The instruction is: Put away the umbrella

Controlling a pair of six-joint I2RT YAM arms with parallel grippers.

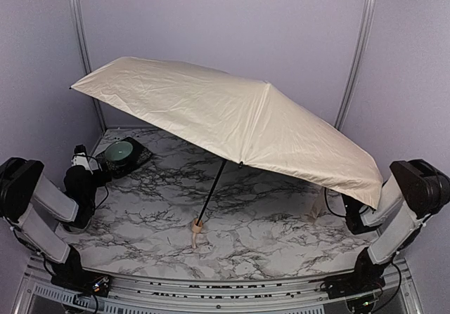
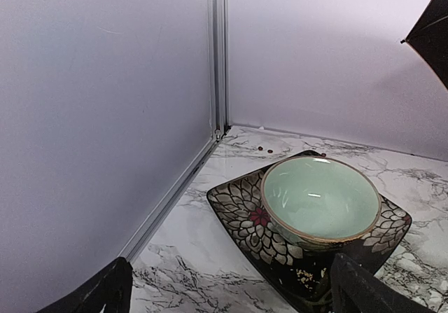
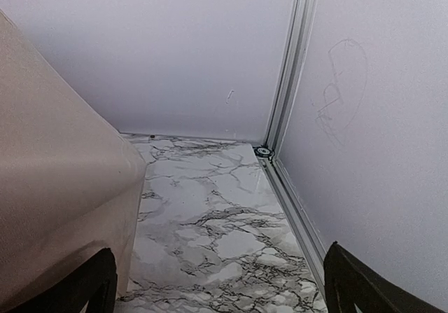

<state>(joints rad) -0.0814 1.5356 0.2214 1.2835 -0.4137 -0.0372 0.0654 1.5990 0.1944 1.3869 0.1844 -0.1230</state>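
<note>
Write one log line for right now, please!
umbrella: open, not gripped | left gripper: open, empty, facing bowl | right gripper: open, empty

Marble table [image 1: 281, 230] holds umbrella [image 1: 232, 117] and patterned plate [image 1: 143, 154].

Soft, even light falls from above in all three views, bright without being harsh, and the lilac walls look flat and a little washed out. The umbrella [image 1: 232, 121] lays a faint, blurred shadow on the marble bench [image 1: 281, 237]. The green bowl [image 2: 318, 197] carries one small glint. The overhead view bows the upright rails [image 1: 81, 54] near its edges. Both wrist views are fairly sharp.
</note>
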